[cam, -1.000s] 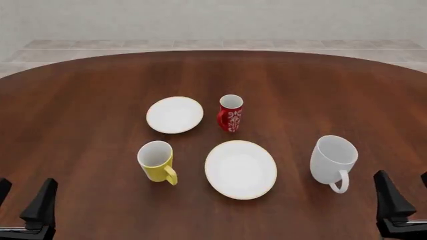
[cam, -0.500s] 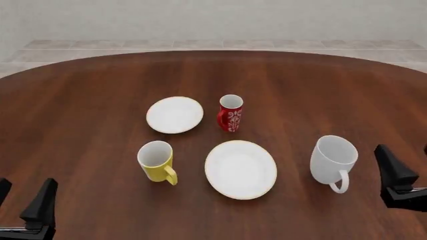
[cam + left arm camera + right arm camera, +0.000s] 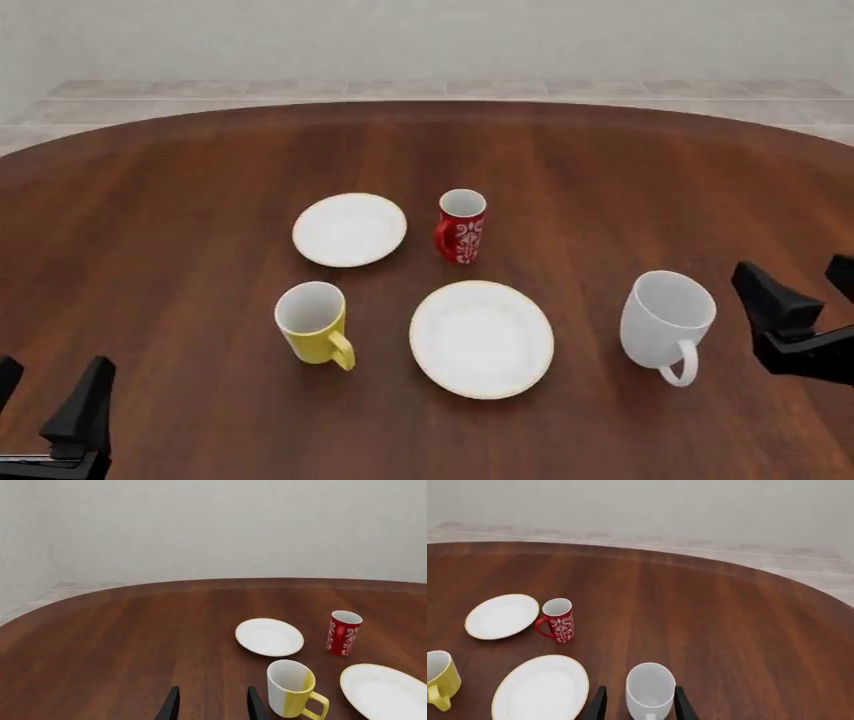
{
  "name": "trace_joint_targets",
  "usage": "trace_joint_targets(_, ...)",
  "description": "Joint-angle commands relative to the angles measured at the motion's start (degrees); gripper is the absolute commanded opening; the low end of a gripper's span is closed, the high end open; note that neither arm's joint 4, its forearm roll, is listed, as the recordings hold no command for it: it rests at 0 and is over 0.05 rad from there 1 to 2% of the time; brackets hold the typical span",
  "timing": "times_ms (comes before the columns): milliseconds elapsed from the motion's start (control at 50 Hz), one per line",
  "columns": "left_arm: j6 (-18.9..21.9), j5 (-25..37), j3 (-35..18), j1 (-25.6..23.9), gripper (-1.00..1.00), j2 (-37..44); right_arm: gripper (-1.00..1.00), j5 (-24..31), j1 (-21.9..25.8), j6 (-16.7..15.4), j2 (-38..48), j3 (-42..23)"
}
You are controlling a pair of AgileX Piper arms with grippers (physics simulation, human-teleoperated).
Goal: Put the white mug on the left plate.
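Beside the white mug [image 3: 665,322], upright on the bench [image 3: 174,200], right claw [image 3: 798,290] hangs spread wide, gripping nothing; left claw [image 3: 47,395] likewise spread, holding nothing.

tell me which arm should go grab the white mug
The right. Its pincer is open beside the white mug, which sits on the table's right side. The left pincer is far off, past the yellow mug.

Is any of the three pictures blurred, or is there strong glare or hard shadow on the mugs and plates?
Front view: sharp, even light, only soft shadows under the white mug and the left plate. Left wrist view: sharp, no glare. Right wrist view: sharp too, though the frame edge crops the mug's base.
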Motion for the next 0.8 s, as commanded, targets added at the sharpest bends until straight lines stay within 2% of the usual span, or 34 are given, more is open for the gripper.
trace_joint_targets(20,0.0,0.0,0.0,0.0,1.0,0.0,1.0,3.0,0.9,-0.8,1.2,-1.4)
trace_joint_targets(440,0.0,0.0,0.0,0.0,1.0,0.0,1.0,7.8,0.3,-1.4,-1.9,-0.5)
trace_joint_targets(800,0.0,0.0,0.0,0.0,1.0,0.0,1.0,5.8,-1.6,-0.7,-1.7,2.8)
